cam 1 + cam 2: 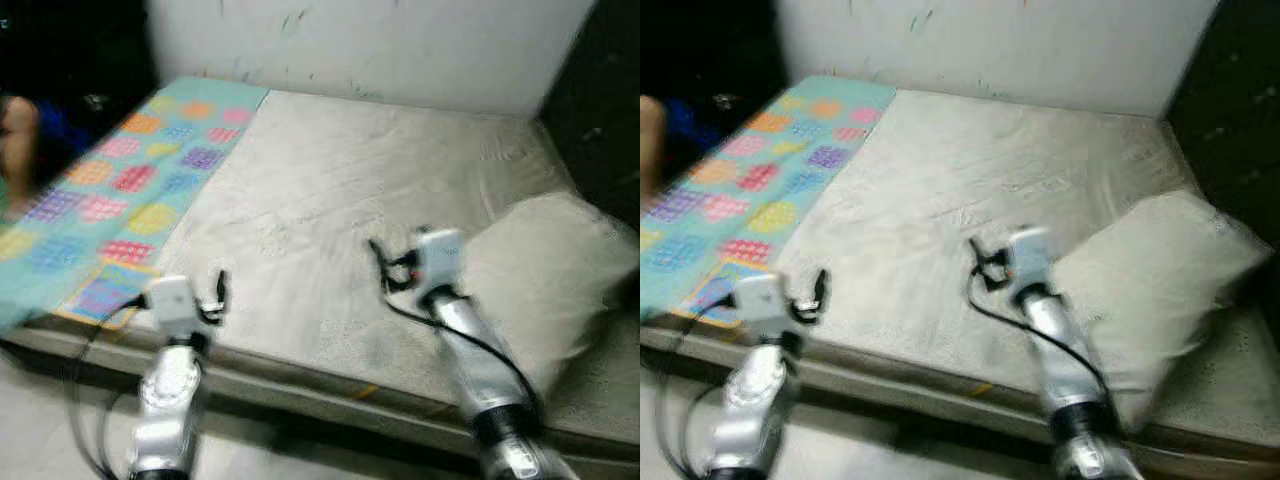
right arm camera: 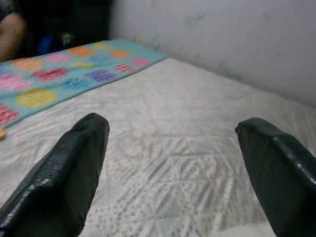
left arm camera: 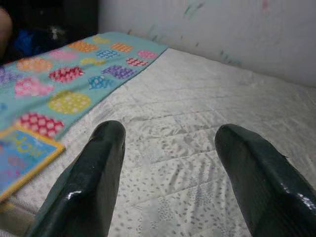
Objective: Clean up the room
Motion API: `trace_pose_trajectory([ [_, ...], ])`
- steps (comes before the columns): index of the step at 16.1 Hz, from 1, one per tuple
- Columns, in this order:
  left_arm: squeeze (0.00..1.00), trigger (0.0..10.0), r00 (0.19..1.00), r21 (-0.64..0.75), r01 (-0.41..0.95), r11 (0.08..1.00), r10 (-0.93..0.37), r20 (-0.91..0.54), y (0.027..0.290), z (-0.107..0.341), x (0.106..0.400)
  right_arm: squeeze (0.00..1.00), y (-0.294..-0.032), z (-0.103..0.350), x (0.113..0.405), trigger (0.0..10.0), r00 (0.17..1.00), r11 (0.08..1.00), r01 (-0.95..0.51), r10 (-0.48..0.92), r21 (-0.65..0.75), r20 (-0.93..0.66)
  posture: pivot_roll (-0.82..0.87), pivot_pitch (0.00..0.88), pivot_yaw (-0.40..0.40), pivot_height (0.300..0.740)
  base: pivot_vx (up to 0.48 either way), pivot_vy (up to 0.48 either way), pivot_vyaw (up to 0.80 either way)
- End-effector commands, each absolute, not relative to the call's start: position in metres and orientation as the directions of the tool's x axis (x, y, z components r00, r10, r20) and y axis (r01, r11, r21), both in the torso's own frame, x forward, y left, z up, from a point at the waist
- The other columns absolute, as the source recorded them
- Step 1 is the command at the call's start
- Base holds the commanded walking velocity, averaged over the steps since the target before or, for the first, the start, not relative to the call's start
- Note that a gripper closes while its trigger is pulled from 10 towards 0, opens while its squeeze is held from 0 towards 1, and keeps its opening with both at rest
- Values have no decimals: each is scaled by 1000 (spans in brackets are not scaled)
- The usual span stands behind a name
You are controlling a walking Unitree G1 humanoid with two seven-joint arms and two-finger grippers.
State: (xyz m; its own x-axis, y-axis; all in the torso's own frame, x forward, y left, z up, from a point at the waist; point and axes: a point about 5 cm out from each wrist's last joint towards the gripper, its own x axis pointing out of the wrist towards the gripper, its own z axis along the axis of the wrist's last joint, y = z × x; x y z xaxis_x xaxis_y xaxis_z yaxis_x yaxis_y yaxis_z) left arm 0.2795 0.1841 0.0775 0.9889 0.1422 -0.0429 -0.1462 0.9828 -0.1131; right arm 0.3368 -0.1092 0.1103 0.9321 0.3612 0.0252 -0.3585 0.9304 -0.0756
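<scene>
You've got a bare white mattress (image 1: 330, 210) in front of you, pushed up against a pale wall (image 1: 400, 40). Head views are a bit blurry, so fine detail is soft.

A teal blanket (image 1: 130, 180) with colourful dotted patches lies along the left side of the mattress, running from the wall end down to the near edge. On its near corner there's a flat book (image 3: 19, 155) with an orange border, right at the mattress edge. Can't read the cover.

A white pillow (image 1: 550, 270) sits on the right side of the mattress, lying tilted across the near right corner.

Your left gripper (image 1: 218, 292) hovers over the near edge of the mattress, just beside the book and the blanket's corner. In the left wrist view its fingers (image 3: 94, 182) are spread apart with nothing between them, just quilted mattress showing in the gap.

Your right gripper (image 1: 378, 262) is out over the middle of the mattress, just left of the pillow, and it isn't touching the pillow. Its fingers (image 2: 69, 168) are wide apart too, nothing held, pointing across the mattress toward the wall.

Far left, past the blanket, part of a person (image 1: 18, 135) shows against a dark background.
</scene>
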Motion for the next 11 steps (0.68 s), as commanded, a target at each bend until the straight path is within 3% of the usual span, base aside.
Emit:
trace_pose_trajectory([
  [1, 0, 10000, 981, -103, -191, 976, 186, -61, 193, 75, 278, 0, -89, 123, 342, 10000, 898, 899, -427, 434, -101, 69, 60, 0, -168, 740, 0, 0, 0],
  [8, 0, 10000, 979, -101, -201, 974, 197, -47, 197, 76, 279, 0, -110, 110, 344, 10000, 933, 930, -354, 358, -98, 28, 20, 0, -150, 740, 0, 0, 0],
  [11, 0, 10000, 981, -108, -189, 976, 184, -54, 195, 79, 279, 0, -110, 110, 341, 10000, 937, 936, -342, 347, -87, 43, -6, 0, -104, 740, 0, 0, 0],
])
